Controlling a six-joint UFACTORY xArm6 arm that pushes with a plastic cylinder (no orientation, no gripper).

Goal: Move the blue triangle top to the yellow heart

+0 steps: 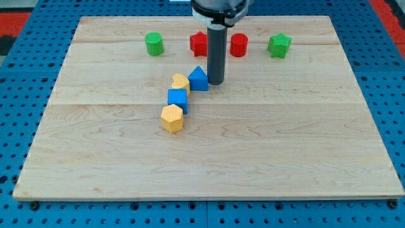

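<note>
Resting on the pale wooden board (266, 158), my tip (216, 83) stands just to the view's right of the blue triangular block (198, 79), touching or all but touching its side. No pincer is fitted to this arm, only a straight dark rod, so nothing spreads or pinches. Beyond the triangle, toward the view's left, the yellow heart-shaped block (180, 83) sits against it. Farther down-left of my tip, a blue cube (177, 98) and a yellow hexagonal block (171, 118) continue the diagonal chain. Above my tip, toward the view's top, a red block (199, 44) and a red cylinder (238, 45) flank the rod, with a green cylinder (154, 44) well left and a green star-shaped block (279, 45) well right.
</note>
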